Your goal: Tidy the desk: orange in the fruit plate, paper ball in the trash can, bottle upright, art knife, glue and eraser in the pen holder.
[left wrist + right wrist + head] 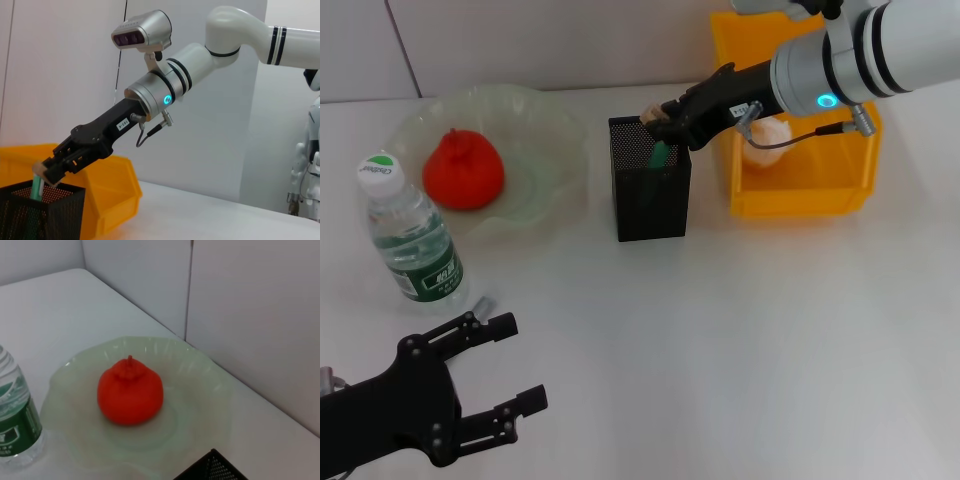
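Observation:
My right gripper hovers over the rim of the black mesh pen holder, shut on the small tan eraser. The left wrist view shows the same gripper pinching the eraser above the pen holder. A green item stands inside the holder; I cannot tell whether it is the glue or the art knife. The orange lies in the fruit plate. Left of the plate, the bottle stands upright. The paper ball is in the yellow trash can. My left gripper is open at the near left.
A small grey thing lies on the table beside the bottle's base. The trash can stands close to the right of the pen holder, against the back wall. The right wrist view shows the orange, the plate and the bottle.

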`<state>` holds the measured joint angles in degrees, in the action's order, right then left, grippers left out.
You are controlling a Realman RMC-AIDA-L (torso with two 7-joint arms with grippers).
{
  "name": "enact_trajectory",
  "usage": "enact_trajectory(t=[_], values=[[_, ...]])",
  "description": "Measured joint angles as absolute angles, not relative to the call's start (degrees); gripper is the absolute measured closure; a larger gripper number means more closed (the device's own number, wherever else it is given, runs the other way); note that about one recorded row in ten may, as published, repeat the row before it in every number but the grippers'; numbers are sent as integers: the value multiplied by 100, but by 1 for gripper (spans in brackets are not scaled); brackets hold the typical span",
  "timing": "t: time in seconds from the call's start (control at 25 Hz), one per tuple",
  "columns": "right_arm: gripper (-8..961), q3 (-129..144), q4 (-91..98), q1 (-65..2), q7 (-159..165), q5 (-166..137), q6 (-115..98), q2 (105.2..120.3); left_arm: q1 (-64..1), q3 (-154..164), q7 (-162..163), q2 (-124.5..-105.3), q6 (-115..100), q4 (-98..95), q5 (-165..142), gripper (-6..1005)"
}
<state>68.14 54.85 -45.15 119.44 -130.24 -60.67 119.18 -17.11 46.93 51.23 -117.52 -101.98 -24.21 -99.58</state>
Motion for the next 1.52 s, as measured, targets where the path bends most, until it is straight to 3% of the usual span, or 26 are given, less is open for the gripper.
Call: enact_trajectory(t=[0.28,0.48,0.68,1.0,1.24,1.4,1.52], values=[[582,6968,5504,-4509,11930,-13020,-6043,11927,-1701,4662,5124,-11777,-10243,-2426,-9957,185],[376,6903,5775,-4351,11832,-12684,-6106,11918,-1703,4636,5125,-11783,-10296,-2431,-9920,185],[170,6273,6852,-3537,11251,-10991,-7239,11892,-1693,4288,5121,-11774,-10488,-2434,-9893,185],[126,5182,6548,-2264,9209,-8936,-9177,11869,-1734,3592,5283,-11766,-10901,-2490,-9887,184],[126,4148,4860,-1916,7836,-8806,-10353,11665,-1793,3461,5896,-11848,-10928,-2913,-9704,184],[126,3862,3606,-1937,7040,-9094,-10661,11358,-1851,3477,6550,-11848,-10800,-3392,-9621,184],[126,3889,3117,-1979,6646,-9448,-10675,11273,-1861,3534,7005,-11859,-10589,-3824,-9632,184]])
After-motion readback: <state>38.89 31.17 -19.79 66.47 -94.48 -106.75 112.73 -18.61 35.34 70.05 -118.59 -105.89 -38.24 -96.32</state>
